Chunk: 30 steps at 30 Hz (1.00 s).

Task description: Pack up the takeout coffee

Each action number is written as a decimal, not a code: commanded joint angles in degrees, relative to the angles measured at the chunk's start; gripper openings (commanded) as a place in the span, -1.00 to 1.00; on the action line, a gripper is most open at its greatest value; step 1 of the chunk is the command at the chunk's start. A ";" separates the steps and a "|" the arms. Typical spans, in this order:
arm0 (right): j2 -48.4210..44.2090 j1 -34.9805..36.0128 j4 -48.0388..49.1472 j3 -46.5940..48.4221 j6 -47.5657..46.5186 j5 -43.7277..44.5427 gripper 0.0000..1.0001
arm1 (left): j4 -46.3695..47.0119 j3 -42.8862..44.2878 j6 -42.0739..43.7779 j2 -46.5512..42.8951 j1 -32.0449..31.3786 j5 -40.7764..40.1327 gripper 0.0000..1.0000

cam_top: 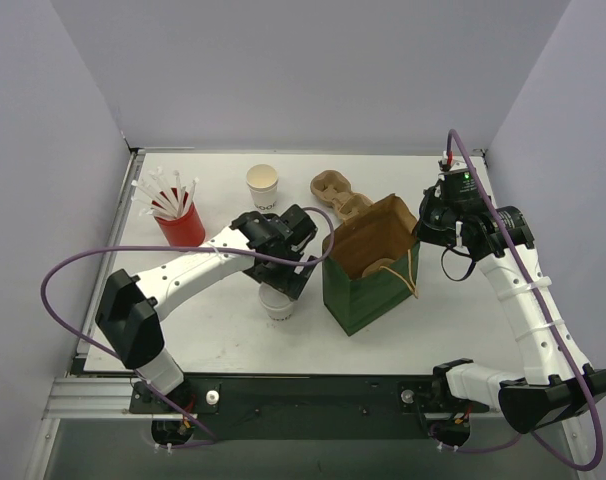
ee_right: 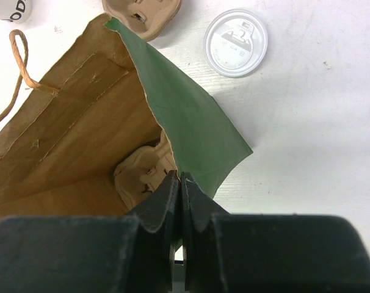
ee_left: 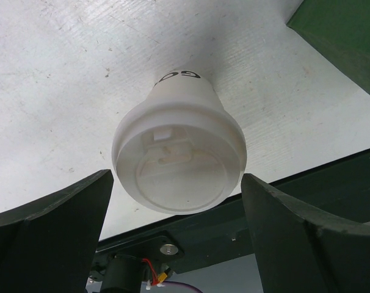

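White tabletop (cam_top: 213,330) enclosed by grey walls. Lidded takeout cup (ee_left: 179,159) stands upright near the front centre, just left of the green paper bag (cam_top: 368,300). Left gripper (cam_top: 283,278) hangs over it, fingers (ee_left: 50,232) spread on either side without contact; its print is partly cut off. Right gripper (ee_right: 181,183) fingers are pressed together on the bag's upper edge. Inside the bag, a pulp carrier (ee_right: 145,174) is partly hidden. Second carrier (cam_top: 340,192) and open paper cup (cam_top: 262,185) stand behind; flat lid (ee_right: 235,43) shows only in the right wrist view
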 commanded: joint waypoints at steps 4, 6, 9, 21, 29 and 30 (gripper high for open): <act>-0.73 -0.04 -0.69 -0.67 0.05 -0.28 -1.00 | 0.75 -1.59 -0.84 1.03 -0.56 -1.36 0.95; -0.73 -0.04 -0.69 -0.67 0.14 -0.28 -1.00 | 1.01 -1.86 -1.10 1.12 -0.56 -1.28 0.95; -0.64 -0.04 -0.60 -0.58 -0.03 -0.19 -1.00 | 1.28 -1.95 -1.36 1.03 -0.73 -1.45 0.95; -0.46 -0.04 -0.69 -0.58 -0.03 -0.28 -1.00 | 0.31 -1.33 -1.54 1.21 -1.52 -3.38 0.56; -0.55 -0.04 -0.69 -0.84 0.05 -0.54 -1.00 | -3.64 3.23 -1.19 0.86 -1.61 -6.36 0.18; -0.46 -0.04 -0.60 -1.02 -0.03 -0.63 -1.00 | -4.34 4.11 -1.28 0.68 -1.70 -6.90 0.09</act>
